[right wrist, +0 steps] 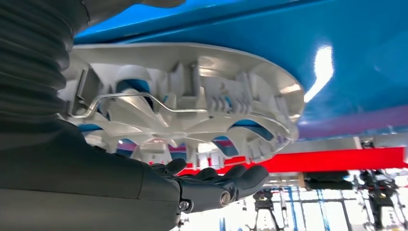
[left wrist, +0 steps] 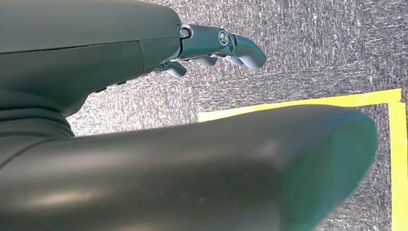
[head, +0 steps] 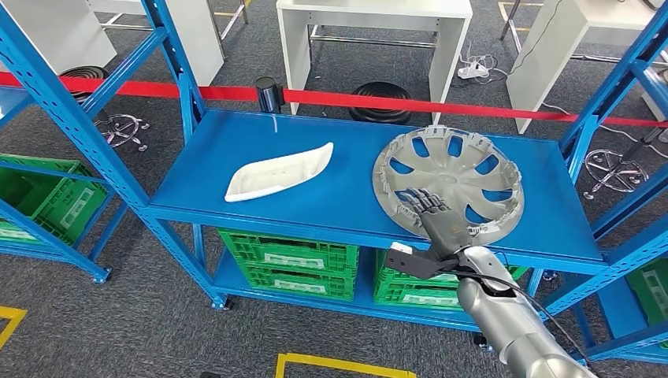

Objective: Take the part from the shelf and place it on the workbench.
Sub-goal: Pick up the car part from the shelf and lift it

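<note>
Shelf: a blue metal rack (head: 315, 169) whose upper deck carries two parts; green crates (head: 287, 260) sit on the lower level beneath it.
Part: a grey wheel cover (head: 465, 169) lies on the right half of the deck, ribbed inner side up, its near edge close to the shelf's front lip. The right wrist view shows its clips and wire retaining ring.
Right robot hand (head: 429, 211): lies over the near-left portion of the wheel cover, fingers extended and spread flat against it. The fingers (right wrist: 240, 175) are stretched out along the part's rim, not wrapped around it, so nothing is gripped.
Left robot hand (left wrist: 216, 45): hangs over grey carpet near a yellow floor line (left wrist: 394, 159), fingers loosely extended, holding nothing.
Other part: a white curved trim piece (head: 276, 172) lies on the left half of the deck, well apart from the wheel cover.
Background: a red barrier tape (head: 441, 104) runs behind the shelf.
</note>
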